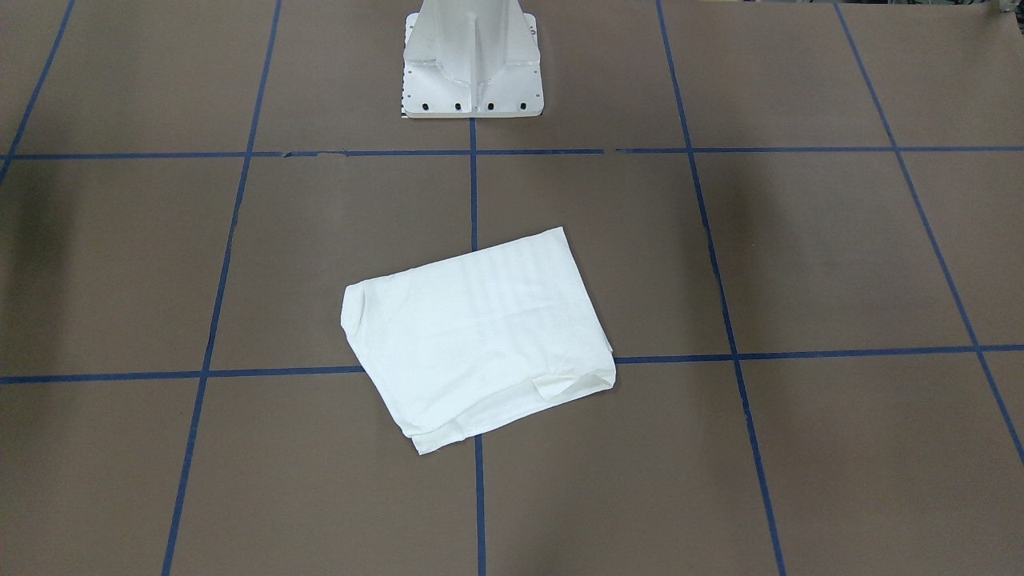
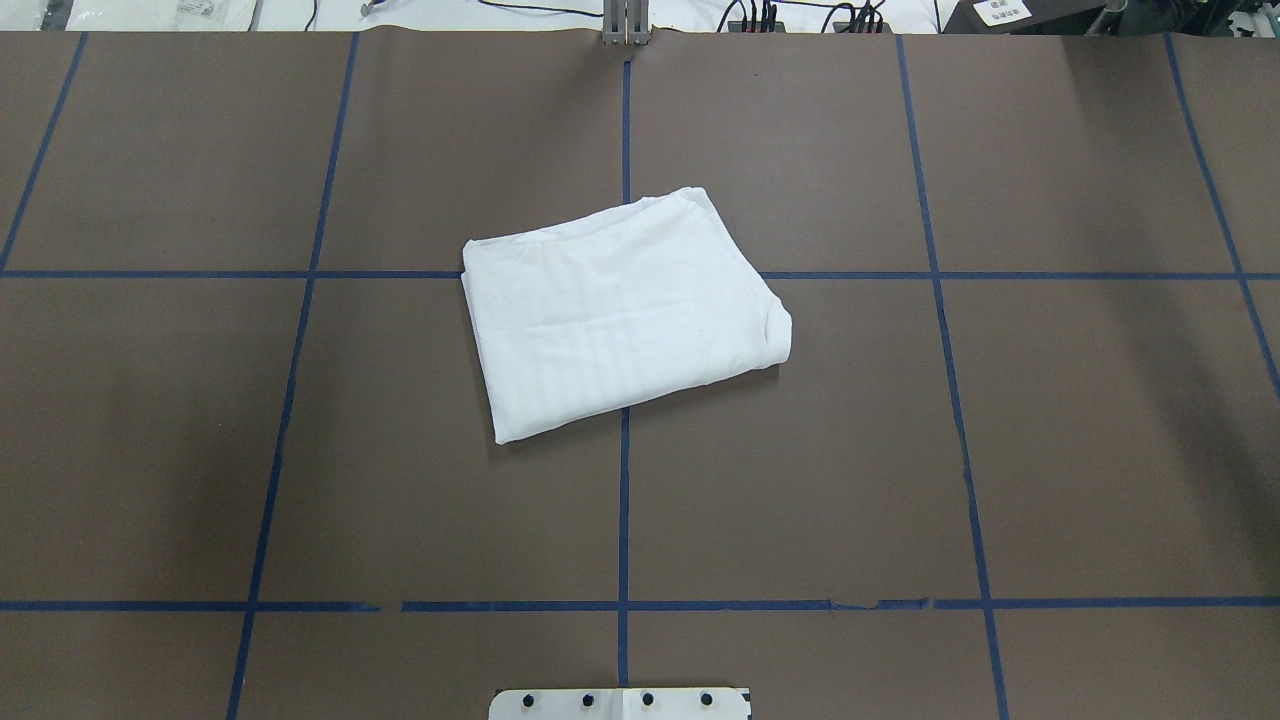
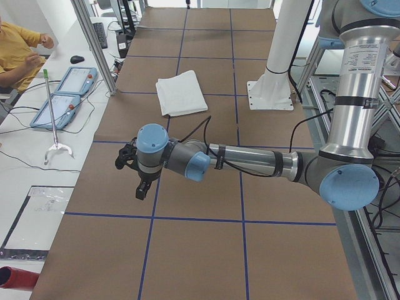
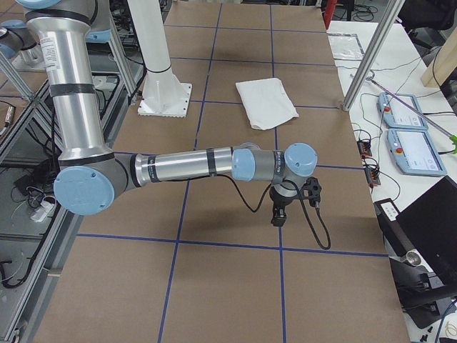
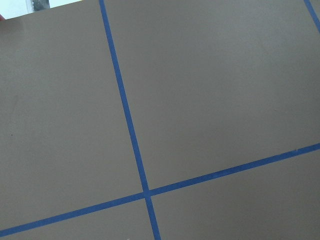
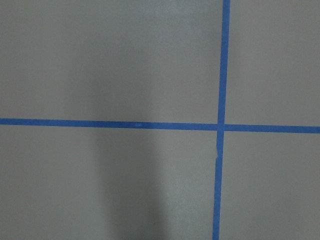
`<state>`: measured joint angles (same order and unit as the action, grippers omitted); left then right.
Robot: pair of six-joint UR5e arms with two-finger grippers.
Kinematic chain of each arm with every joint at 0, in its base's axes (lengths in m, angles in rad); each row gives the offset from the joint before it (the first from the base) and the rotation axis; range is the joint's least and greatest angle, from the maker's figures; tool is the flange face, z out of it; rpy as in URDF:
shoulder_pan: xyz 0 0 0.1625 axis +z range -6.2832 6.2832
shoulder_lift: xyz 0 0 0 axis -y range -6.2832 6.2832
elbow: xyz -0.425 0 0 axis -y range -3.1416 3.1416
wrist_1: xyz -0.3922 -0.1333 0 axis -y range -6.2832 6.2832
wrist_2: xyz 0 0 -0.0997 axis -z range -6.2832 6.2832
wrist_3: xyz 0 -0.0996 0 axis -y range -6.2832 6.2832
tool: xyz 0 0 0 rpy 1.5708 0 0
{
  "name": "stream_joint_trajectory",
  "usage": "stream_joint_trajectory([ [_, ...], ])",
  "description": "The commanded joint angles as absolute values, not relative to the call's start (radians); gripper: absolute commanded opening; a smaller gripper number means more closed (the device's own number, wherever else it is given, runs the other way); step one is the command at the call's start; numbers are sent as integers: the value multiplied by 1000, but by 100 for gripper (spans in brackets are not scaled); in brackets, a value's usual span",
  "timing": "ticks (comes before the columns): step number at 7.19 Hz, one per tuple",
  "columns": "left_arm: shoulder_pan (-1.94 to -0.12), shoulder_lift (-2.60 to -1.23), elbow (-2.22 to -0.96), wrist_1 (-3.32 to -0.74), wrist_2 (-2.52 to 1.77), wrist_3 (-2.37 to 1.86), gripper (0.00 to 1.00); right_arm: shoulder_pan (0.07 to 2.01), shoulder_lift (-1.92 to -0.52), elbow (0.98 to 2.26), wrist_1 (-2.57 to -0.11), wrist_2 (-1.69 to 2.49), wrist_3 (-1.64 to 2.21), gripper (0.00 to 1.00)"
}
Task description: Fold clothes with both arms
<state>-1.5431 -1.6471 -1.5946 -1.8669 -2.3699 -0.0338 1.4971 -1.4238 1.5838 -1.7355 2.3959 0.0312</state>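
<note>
No writing can be read anywhere. There is a band of faint grey lines showing through the top layer of the shirt [image 1: 480, 336], too pale to make out. A small white label [image 2: 1002, 12] past the far table edge carries marks too small to read.

The shirt is white and folded into a compact 4-sided packet, lying flat and turned at a slant to the blue tape lines [image 1: 474, 192]. It sits near the middle of the brown table [image 1: 800, 256], over a crossing of 2 tape lines, in front of the white pedestal [image 1: 472, 64] and apart from it. One corner shows loose layered edges, another a rounded fold.

The left arm [image 3: 250, 161] reaches out well above the table end, its left gripper [image 3: 142, 192] pointing down, well apart from the shirt. The right arm [image 4: 186, 166] does the same at the other end, with the right gripper [image 4: 277, 218] pointing down. Both grippers' fingers are spread. The right wrist view shows only table and tape; the left also shows a bit past the table edge.
</note>
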Motion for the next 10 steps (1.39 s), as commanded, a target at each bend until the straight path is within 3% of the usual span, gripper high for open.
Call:
stream_joint_trajectory([
  [1,-1543,-1646,-1600,-1867,-2370,-32,100,1497,-1420,1595,-1735,2396,31,100],
  [10,-1543,-1637,-1629,-1867,-2370,-32,100,1496,-1420,1606,-1720,2395,32,100],
])
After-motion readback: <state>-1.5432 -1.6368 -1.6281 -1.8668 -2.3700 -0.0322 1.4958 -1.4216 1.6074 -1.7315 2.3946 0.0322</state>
